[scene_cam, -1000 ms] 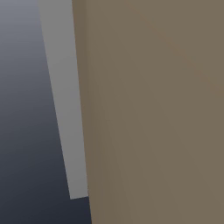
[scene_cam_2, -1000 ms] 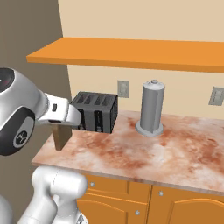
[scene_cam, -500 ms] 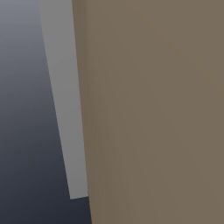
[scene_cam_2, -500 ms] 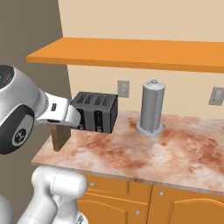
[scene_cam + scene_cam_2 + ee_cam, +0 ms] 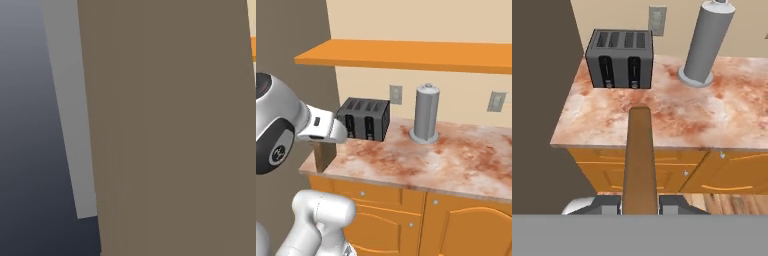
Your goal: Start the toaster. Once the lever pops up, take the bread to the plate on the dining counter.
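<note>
My fingers (image 5: 640, 204) pinch the flat tan-brown toast slice (image 5: 639, 160) edge-on, so it runs toward twelve o'clock in the hand view; beyond it lies the pinkish marbled stone worktop (image 5: 712, 122) over orange panelled cabinets (image 5: 722, 172); farther, at eleven o'clock, sits the black four-slot toaster (image 5: 619, 59); at one o'clock stands a tall grey cylinder (image 5: 707, 42), a wall socket (image 5: 657, 20) behind.
</note>
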You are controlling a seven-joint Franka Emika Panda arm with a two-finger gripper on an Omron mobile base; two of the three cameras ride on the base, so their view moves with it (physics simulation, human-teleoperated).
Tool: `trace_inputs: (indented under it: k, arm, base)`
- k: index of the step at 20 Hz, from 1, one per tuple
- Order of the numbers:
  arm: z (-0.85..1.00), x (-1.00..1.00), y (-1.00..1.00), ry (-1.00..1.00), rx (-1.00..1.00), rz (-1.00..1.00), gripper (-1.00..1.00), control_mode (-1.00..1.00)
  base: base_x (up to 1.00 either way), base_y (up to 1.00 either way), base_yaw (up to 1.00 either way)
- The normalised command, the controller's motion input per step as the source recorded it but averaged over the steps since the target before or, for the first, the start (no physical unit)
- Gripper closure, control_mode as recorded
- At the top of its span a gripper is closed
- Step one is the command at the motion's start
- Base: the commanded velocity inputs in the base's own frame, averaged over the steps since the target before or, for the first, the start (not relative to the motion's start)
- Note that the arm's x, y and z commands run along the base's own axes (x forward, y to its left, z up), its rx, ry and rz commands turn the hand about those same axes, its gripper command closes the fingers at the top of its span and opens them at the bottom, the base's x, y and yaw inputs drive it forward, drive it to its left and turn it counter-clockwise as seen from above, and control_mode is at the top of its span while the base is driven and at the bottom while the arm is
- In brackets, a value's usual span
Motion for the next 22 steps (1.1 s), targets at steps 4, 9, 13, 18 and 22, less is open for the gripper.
trace_inputs:
  k: [4, 9, 13, 18, 22]
  arm:
    - [0.0, 0.0, 0.0, 0.0, 0.0, 0.0, 1.0, 1.0]
    - [0.0, 0.0, 0.0, 0.0, 0.0, 0.0, 1.0, 1.0]
    - [0.0, 0.0, 0.0, 0.0, 0.0, 0.0, 1.0, 1.0]
    - [0.0, 0.0, 0.0, 0.0, 0.0, 0.0, 1.0, 1.0]
    - [0.0, 0.0, 0.0, 0.0, 0.0, 0.0, 1.0, 1.0]
  base:
    - [-0.92, -0.61, -0.28]
    - [-0.6, -0.49, -0.57]
    - [-0.51, -0.42, -0.69]
    - [-0.38, -0.34, -0.72]
    - [-0.05, -0.11, -0.7]
